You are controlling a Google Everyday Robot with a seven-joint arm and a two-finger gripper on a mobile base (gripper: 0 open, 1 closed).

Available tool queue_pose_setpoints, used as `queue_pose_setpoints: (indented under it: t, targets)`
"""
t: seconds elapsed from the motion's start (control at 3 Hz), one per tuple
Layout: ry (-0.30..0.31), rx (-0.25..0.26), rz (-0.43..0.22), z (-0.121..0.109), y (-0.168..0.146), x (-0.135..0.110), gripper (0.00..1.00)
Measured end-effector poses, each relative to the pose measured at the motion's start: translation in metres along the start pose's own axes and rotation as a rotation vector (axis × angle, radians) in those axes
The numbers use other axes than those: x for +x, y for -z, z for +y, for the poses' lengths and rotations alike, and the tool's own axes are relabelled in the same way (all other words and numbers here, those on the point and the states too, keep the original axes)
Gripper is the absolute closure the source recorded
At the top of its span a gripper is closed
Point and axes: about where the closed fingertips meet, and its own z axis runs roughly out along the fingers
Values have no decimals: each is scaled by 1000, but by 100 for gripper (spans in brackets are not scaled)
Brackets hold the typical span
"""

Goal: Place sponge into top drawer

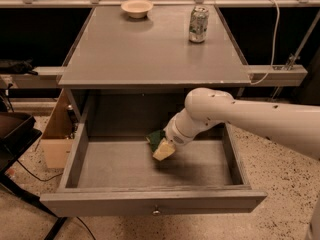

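The top drawer [150,203] is pulled wide open below the grey tabletop, its round metal knob at the front centre. My gripper [167,140] reaches in from the right on a white arm and is low inside the drawer, near its middle. The sponge [160,145], dark green, sits tilted at the gripper's tip, held just above the drawer floor. A pale yellow finger shows in front of the sponge.
On the tabletop [150,54] a cream bowl [137,7] stands at the back left and a soda can [198,24] at the back right. A cardboard box [56,134] is left of the drawer. A dark chair [15,139] stands at far left.
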Motion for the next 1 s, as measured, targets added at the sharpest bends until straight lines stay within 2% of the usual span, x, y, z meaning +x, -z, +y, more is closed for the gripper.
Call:
queue_pose_setpoints:
  t: [0.33, 1.0]
  targets:
    - [0, 0, 0, 0, 0, 0, 50]
    - [0, 0, 0, 0, 0, 0, 4]
